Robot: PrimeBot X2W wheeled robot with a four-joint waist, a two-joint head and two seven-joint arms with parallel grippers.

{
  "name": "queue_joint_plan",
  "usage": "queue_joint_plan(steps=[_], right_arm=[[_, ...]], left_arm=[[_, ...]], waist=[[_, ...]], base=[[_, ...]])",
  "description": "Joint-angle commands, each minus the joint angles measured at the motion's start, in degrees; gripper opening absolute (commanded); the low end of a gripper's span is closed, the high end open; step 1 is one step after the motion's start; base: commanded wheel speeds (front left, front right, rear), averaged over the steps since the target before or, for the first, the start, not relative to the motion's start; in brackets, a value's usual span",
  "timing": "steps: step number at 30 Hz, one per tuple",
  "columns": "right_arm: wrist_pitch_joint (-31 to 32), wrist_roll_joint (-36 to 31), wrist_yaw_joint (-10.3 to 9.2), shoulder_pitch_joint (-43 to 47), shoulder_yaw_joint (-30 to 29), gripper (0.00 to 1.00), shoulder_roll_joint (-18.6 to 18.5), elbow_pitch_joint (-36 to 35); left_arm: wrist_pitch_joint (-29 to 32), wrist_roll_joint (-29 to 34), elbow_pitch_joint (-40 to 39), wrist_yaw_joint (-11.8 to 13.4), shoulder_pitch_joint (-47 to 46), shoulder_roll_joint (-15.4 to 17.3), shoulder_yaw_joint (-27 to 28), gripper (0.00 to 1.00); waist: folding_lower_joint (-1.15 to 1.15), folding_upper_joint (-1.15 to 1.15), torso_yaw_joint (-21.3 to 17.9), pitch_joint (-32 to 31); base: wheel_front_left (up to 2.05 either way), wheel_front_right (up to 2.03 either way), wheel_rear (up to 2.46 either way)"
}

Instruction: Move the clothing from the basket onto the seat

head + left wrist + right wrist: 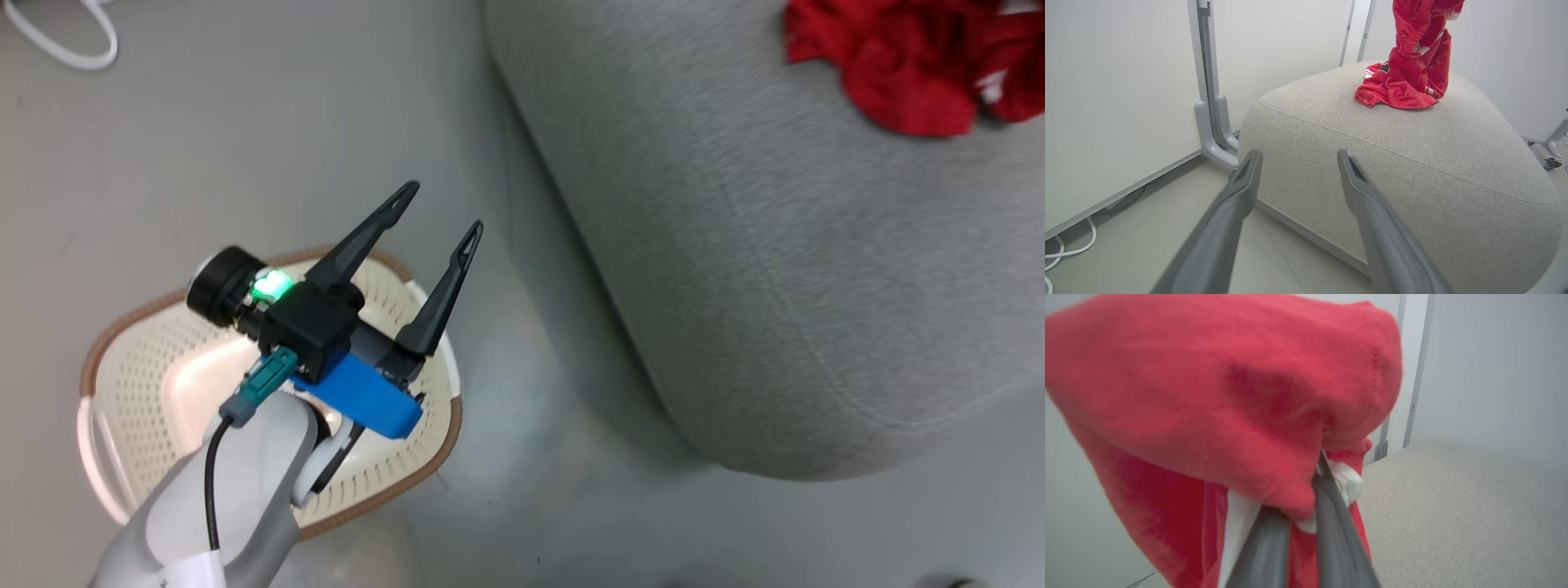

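Above basket (147, 384), left end effector (445, 206) gapes; right end effector (1308, 498) grips clothing (1208, 396).

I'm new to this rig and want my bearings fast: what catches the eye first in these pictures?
The bright red clothing stands out: the right gripper is clamped on it, and it hangs down to a crumpled heap on the grey seat. Next, the left gripper, fingers spread, hovers above the cream basket on the floor; what shows of its inside is bare.

clothing (914, 65) on seat (775, 245) | basket (139, 384) on floor (245, 122), left of seat
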Motion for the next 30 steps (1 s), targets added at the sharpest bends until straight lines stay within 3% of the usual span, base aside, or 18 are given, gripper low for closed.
queue_joint_plan(steps=[1,9,18,19,20,22,23,24,30], right_arm=[[-0.3,-1.1,0.02,-0.3,-1.6,0.00,-0.5,0.3],[-1.3,-3.9,0.02,3.8,-9.0,0.00,-1.7,4.0],[-4.2,-6.9,0.02,4.4,-9.3,0.00,0.0,7.6],[-4.4,-7.2,0.02,4.4,-9.1,0.12,0.1,7.9],[-4.6,-7.5,0.02,4.5,-8.8,0.33,0.2,8.2],[-4.9,-8.0,0.02,4.9,-8.4,0.54,0.1,8.6],[-5.0,-8.3,0.02,5.1,-8.2,0.73,0.0,8.8],[-5.1,-8.6,0.02,5.5,-8.0,1.00,0.1,9.0],[-5.4,-10.3,0.02,9.1,-6.5,1.00,-0.5,8.9]], left_arm=[[-0.2,0.3,-0.6,-0.1,-2.3,0.5,-0.8,1.00],[-0.2,0.7,-1.8,-0.1,-7.1,-0.3,-2.7,1.00],[-0.2,0.2,-1.5,-0.1,-7.3,-0.6,-2.6,1.00],[-0.2,0.1,-1.3,-0.1,-7.2,-0.8,-2.6,1.00],[-0.2,-0.1,-1.2,-0.1,-7.1,-0.9,-2.6,1.00],[-0.2,-0.2,-0.9,-0.1,-6.7,-1.2,-2.6,1.00],[-0.2,-0.3,-0.8,-0.1,-6.5,-1.5,-2.5,1.00],[-0.2,-0.6,-0.6,-0.1,-6.1,-1.7,-2.5,1.00],[-0.2,-2.4,0.9,-0.1,-2.7,-3.9,-1.4,1.00]], waist=[[-0.01,0.00,4.5,6.2],[-0.01,0.00,7.5,12.0],[-0.01,0.00,8.1,12.2],[-0.01,0.00,8.2,11.7],[-0.01,0.00,8.2,11.3],[-0.01,0.00,8.4,10.1],[-0.01,0.00,8.4,9.4],[-0.01,0.00,8.5,8.6],[-0.01,0.00,9.6,1.7]], base=[[0.00,0.00,0.00],[0.00,0.00,0.00],[0.00,0.00,0.00],[0.00,0.00,0.00],[0.00,0.00,0.00],[0.00,0.00,0.00],[0.00,0.00,0.00],[0.00,0.00,0.00],[0.00,0.00,0.00]])
